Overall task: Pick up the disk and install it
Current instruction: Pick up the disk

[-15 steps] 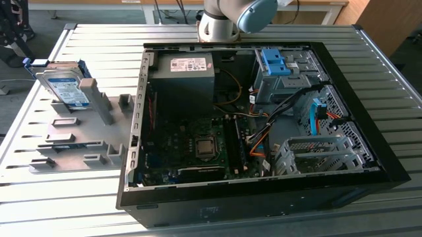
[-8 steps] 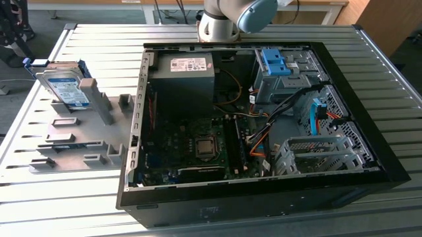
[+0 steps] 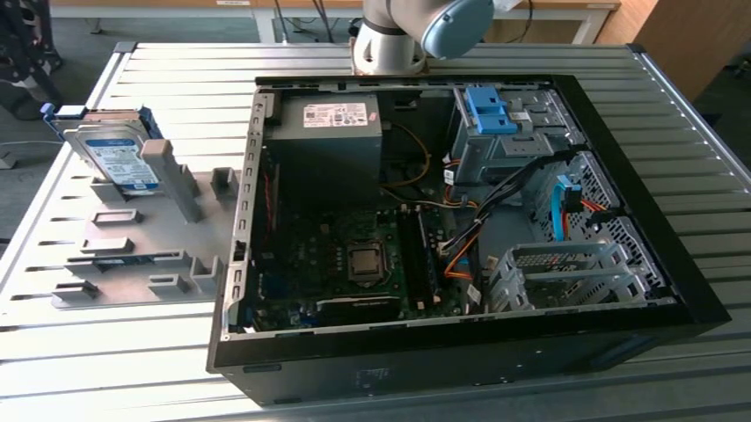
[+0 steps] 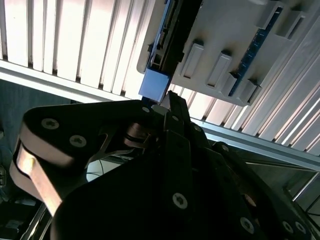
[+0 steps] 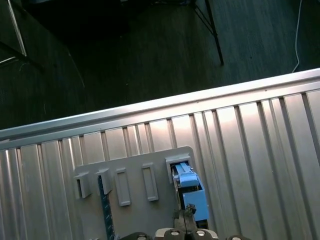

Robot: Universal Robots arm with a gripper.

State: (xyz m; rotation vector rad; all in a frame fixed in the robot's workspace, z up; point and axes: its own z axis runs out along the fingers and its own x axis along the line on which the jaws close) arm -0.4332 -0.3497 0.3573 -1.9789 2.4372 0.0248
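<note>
The claw hangs above the rack. It is pressed together, with nothing in it. Past its tip the disk stands on edge in that rack on the counter, blue rail up. The open case sits beside the rack.

Exterior view: arm joint (grey shell, blue cap) over far edge of the worktop. Second wrist view: gripper aimed down at worktop.
</note>
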